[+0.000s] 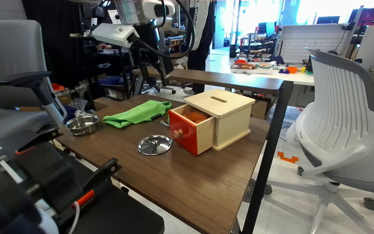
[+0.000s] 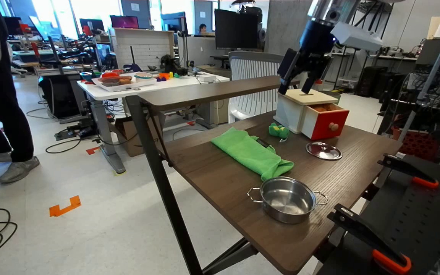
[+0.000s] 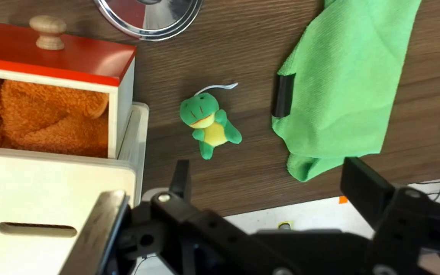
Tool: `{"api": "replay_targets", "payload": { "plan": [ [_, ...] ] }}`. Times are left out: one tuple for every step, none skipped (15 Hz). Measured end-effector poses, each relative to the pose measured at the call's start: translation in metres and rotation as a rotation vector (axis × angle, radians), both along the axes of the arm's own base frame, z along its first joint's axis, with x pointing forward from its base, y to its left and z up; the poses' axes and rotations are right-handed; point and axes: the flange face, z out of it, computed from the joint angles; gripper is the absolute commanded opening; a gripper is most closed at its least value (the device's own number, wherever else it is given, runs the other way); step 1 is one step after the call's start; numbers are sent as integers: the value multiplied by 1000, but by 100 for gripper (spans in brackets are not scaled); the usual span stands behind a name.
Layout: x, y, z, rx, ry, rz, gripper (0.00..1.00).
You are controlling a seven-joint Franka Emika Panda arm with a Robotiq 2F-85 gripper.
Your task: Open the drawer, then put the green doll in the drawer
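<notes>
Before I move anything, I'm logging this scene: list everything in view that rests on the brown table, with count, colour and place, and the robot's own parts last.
table: 1, brown, beneath the items below
box: 1, pale wood, on the table
drawer: 1, red-fronted, pulled part-way out of the box
fuzzy material: count unclear, orange, inside the drawer
green cloth: 1, green, on the table, apart from the box
green doll: 1, green and yellow, between the box and the green cloth
lid: 1, silver, near the drawer's front
pot: 1, silver, at the table's end away from the box
arm: 1, silver, white and black, top of both exterior views
gripper: 1, black, raised, open, holding nothing
</notes>
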Motion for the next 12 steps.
{"api": "replay_targets", "payload": {
  "plan": [
    [7, -1, -8, -14, 11, -5, 100],
    [13, -1, -16, -27, 24, -8, 100],
    [20, -2, -24, -39, 38, -12, 100],
    [25, -2, -31, -49, 54, -16, 100],
    [31, -2, -38, -58, 74, -19, 100],
    [36, -2, -45, -65, 89, -24, 100],
    [41, -2, -51, -69, 105, -24, 100],
    [45, 0, -57, -74, 117, -24, 100],
    [50, 2, -62, -76, 127, -21, 100],
    [54, 4, -66, -78, 138, -18, 100],
    [58, 7, -70, -82, 147, -14, 100],
    [62, 10, -73, -86, 155, -11, 100]
  ]
}}
